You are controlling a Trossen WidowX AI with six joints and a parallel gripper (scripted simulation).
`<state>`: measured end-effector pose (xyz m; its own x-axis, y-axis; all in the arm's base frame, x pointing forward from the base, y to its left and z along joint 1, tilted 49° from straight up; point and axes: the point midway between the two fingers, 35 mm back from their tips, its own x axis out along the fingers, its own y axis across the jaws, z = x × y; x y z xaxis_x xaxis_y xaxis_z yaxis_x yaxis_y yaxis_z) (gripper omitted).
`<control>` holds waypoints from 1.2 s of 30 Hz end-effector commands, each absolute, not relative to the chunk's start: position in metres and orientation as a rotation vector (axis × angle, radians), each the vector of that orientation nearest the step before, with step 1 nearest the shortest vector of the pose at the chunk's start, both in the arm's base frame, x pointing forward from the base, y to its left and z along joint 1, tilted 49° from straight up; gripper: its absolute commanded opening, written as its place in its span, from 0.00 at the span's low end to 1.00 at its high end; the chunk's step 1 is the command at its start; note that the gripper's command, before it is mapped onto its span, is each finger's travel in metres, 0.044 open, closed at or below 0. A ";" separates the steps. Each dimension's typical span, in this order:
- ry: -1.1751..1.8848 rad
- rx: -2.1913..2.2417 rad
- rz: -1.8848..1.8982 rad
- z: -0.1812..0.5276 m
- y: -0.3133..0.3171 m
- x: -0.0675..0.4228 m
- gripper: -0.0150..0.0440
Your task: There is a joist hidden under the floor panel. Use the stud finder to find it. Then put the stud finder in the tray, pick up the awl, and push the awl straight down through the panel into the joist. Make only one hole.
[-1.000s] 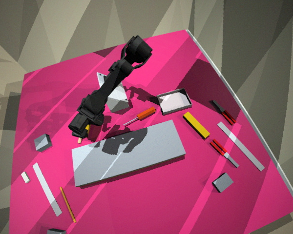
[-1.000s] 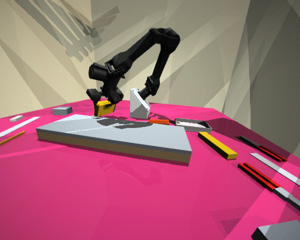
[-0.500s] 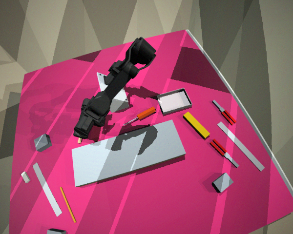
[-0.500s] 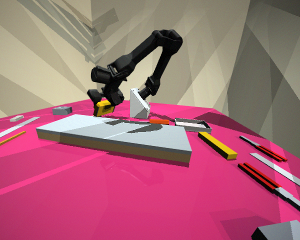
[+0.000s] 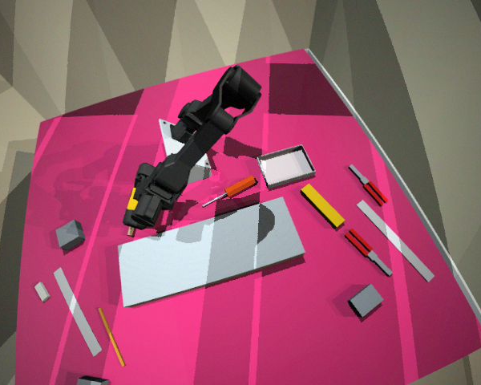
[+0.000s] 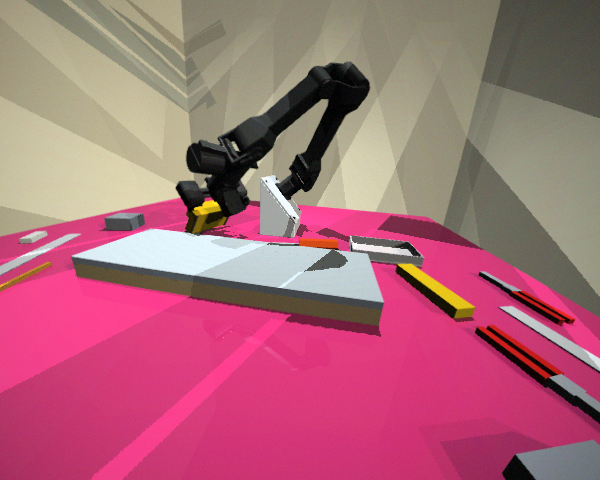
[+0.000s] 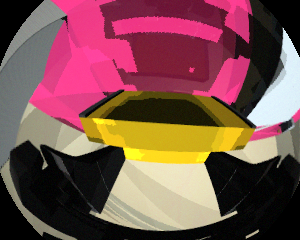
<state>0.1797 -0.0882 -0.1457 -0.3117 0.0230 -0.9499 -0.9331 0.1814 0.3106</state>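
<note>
I'm looking at a workbench setup, workshop-like: a pink table top [image 5: 232,331] strewn with hand tools. There's a pale floor panel [image 5: 216,257], an orange-handled awl [image 5: 232,191], red-handled chisels [image 5: 367,247], steel rulers [image 5: 394,240], a yellow bar [image 5: 321,205], grey blocks [image 5: 365,300] and a small tray [image 5: 269,179]. Angular beige walls surround it.
</note>
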 end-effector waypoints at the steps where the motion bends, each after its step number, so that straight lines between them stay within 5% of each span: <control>1: 1.556 -0.934 1.270 -0.145 -0.091 0.180 0.25; 36: 1.723 -1.103 1.196 -0.146 -0.084 0.180 0.25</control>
